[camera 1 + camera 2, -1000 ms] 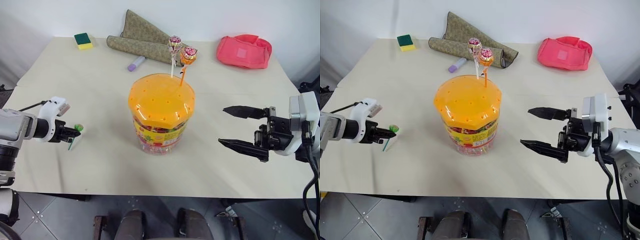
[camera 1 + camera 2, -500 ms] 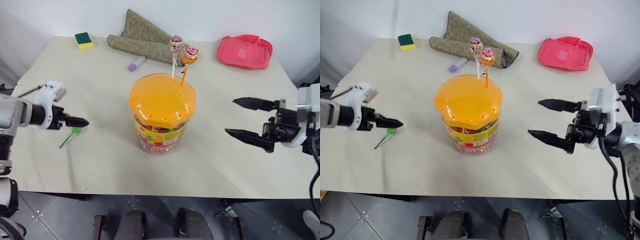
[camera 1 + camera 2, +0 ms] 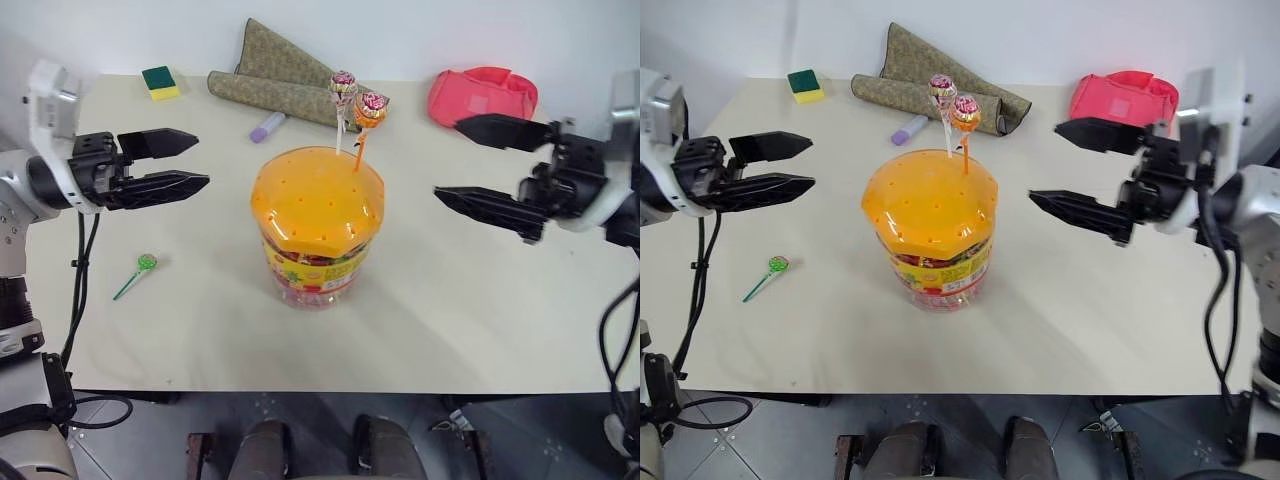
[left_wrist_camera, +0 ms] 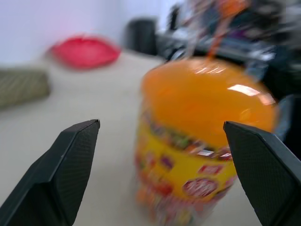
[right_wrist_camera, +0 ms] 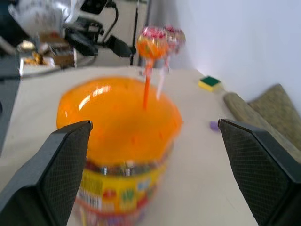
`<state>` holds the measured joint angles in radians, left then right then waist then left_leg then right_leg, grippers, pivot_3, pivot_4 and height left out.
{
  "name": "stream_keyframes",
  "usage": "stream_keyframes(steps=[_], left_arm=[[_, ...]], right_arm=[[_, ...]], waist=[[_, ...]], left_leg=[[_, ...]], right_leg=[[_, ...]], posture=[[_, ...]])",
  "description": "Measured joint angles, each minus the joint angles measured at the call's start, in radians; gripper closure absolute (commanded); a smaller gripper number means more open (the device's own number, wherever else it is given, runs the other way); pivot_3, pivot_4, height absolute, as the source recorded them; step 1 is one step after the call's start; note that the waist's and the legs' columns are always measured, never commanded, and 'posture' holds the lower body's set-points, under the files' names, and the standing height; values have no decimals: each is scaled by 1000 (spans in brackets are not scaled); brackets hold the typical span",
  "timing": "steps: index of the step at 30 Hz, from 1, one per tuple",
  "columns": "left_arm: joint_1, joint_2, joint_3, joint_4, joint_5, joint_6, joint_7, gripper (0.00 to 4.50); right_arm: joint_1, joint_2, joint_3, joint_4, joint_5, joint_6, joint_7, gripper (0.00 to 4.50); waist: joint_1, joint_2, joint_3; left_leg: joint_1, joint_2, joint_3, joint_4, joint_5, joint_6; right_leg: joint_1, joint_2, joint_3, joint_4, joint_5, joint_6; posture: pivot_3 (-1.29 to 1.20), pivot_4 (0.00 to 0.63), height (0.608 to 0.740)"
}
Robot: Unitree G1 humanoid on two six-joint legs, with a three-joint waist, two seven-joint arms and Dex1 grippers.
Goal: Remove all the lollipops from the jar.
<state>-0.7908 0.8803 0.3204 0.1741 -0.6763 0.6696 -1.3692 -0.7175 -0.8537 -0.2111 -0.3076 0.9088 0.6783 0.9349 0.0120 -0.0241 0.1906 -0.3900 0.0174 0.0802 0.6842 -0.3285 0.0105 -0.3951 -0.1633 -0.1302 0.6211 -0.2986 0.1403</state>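
End effectors (image 3: 196,162) (image 3: 447,160) open, flanking jar (image 3: 317,232)

The jar (image 3: 316,235) is clear plastic under a glossy orange lid (image 3: 317,192); the worktop (image 3: 480,300) looks smooth and matt, the pouch (image 3: 483,97) soft pink cloth.

Left pincer (image 3: 190,162) at upper left of the frame, two long tapered black fingers on a black block, white and grey wrist housing, black cables hanging below, right pincer (image 3: 462,161) at upper right, same black fingers, textured inner pads, white housing, black cable
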Motion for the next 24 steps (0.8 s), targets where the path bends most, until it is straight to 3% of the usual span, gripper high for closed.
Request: stream_keyframes(steps=[5, 16, 19, 24], left_arm=[[54, 2, 27, 33, -32, -90, -130, 30], [219, 74, 83, 7, -77, -128, -132, 30], [231, 75, 92, -16, -92, -128, -131, 0], [248, 75, 93, -44, -113, -127, -131, 0]], right_arm=[[-108, 79, 119, 65, -43, 24, -3, 0], [-234, 235, 217, 204, -140, -10, 81, 0], [-269, 250, 224, 232, -155, -13, 88, 572], [-300, 253, 222, 261, -163, -13, 94, 2198]], waist=[[-12, 0, 0], [-14, 0, 0], [-16, 0, 0], [-18, 0, 0]], left_leg=[[0, 0, 0, 0, 0, 0], [-1, 0, -1, -1, 0, 0], [-1, 0, -1, -1, 0, 0], [-1, 0, 0, -1, 0, 0]], right_leg=[[0, 0, 0, 0, 0, 0], [-1, -1, 0, 0, 0, 0], [-1, 0, 0, 1, 0, 0], [-1, 0, 0, 1, 0, 0]], posture=[[0, 150, 740], [0, 150, 740], [0, 150, 740], [0, 150, 740]])
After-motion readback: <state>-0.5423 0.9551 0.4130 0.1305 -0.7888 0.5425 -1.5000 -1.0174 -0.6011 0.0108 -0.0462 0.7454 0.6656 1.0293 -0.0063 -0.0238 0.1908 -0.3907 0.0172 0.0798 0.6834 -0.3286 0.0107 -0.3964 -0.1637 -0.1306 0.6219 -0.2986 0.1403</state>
